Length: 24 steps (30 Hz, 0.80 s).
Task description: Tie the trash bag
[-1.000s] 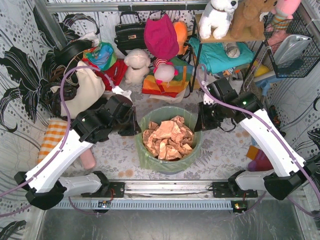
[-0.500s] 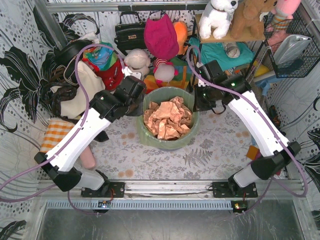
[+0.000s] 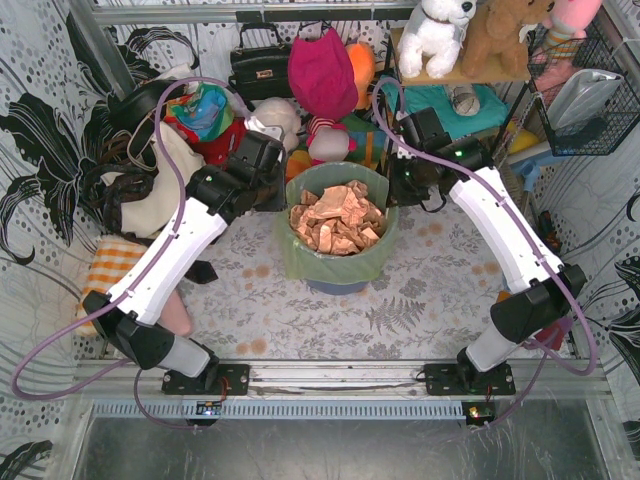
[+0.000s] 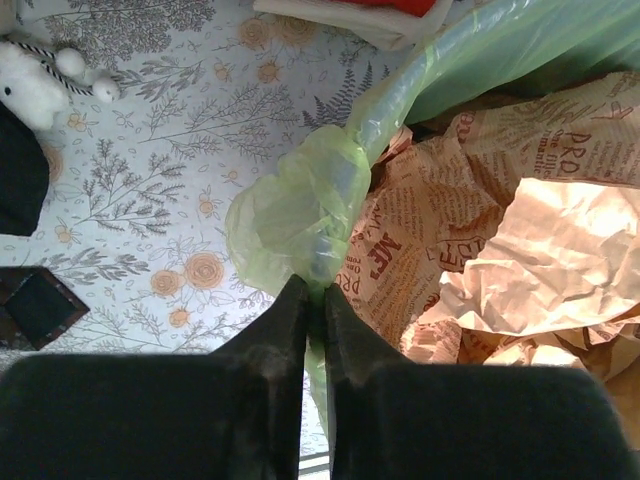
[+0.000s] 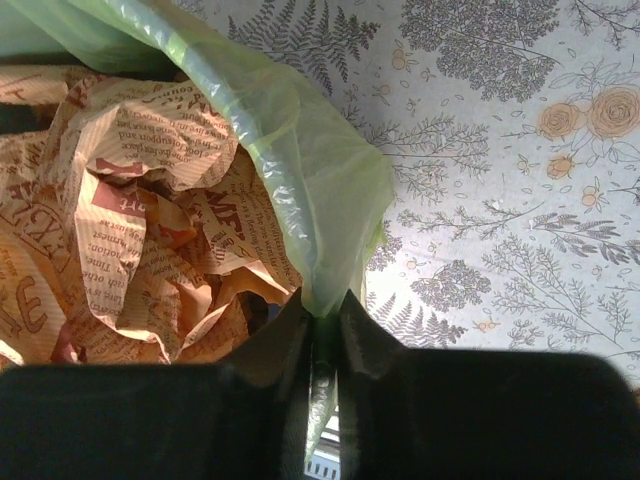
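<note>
Looking from top external: trash bag stands mid-table, mouth open upward, crumpled brown paper filling it; left gripper is at the bag's 9 o'clock rim, right gripper at its 3 o'clock rim; how far either is closed cannot be told from up here
Axis for the coming move: the line between the 2 grip points runs 9 to 3 o'clock across the mouth; neither arm is nearer, each has its own side; by my judgement the 2 rim sections must meet over the paper before any knot
Left wrist: left gripper is nearly closed, pinching a bunched fold of the trash bag; the rim runs off toward 1 o'clock; crumpled brown paper lies at 3 o'clock, floral tablecloth at 10 o'clock
Left wrist writing: "PRO" reads on the paper at 2 o'clock; the rest is too creased
Right wrist: right gripper is nearly closed on the trash bag rim, which climbs toward 11 o'clock; crumpled brown paper lies at 9 o'clock
Right wrist writing: print shows; no word is legible
</note>
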Motion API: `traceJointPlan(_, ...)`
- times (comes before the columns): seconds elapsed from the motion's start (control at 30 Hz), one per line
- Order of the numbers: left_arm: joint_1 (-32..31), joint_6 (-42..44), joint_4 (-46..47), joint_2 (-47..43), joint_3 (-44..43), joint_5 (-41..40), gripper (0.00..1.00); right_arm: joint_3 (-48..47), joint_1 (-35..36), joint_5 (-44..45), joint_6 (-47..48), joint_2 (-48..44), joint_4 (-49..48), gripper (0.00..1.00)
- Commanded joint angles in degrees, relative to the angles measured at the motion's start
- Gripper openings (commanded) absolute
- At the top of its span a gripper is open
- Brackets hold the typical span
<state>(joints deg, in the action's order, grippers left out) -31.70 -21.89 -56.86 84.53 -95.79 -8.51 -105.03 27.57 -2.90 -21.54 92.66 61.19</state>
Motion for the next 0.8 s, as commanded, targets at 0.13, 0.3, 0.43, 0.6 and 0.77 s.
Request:
traceJointPlan(0.13,0.68,0.76,4.27,-4.14,-1.02,1.14,0.48,-3.50,-0.79,0.90,0.75,-2.33,-2.40,0.43)
traceJointPlan(0.3,2.81,-0.17,5.64,-7.71,-0.70,0.09,0.61,-5.68,-2.60,1.80,1.63,-4.60,-2.04,0.75)
traceJointPlan(0.43,5.15,-1.59,8.54,-12.36,2.64,-1.26,0.64,-4.09,-5.81,2.56,1.91,-7.74,-2.86,0.85)
traceJointPlan(0.6,9.07,-5.15,14.42,-20.95,12.79,-2.56,0.80,2.54,-11.45,3.10,2.54,-13.28,-6.54,0.96)
traceJointPlan(0.77,11.05,-8.35,18.19,-29.66,23.70,-5.95,0.91,13.36,-16.73,3.64,2.67,-18.47,-10.70,0.97)
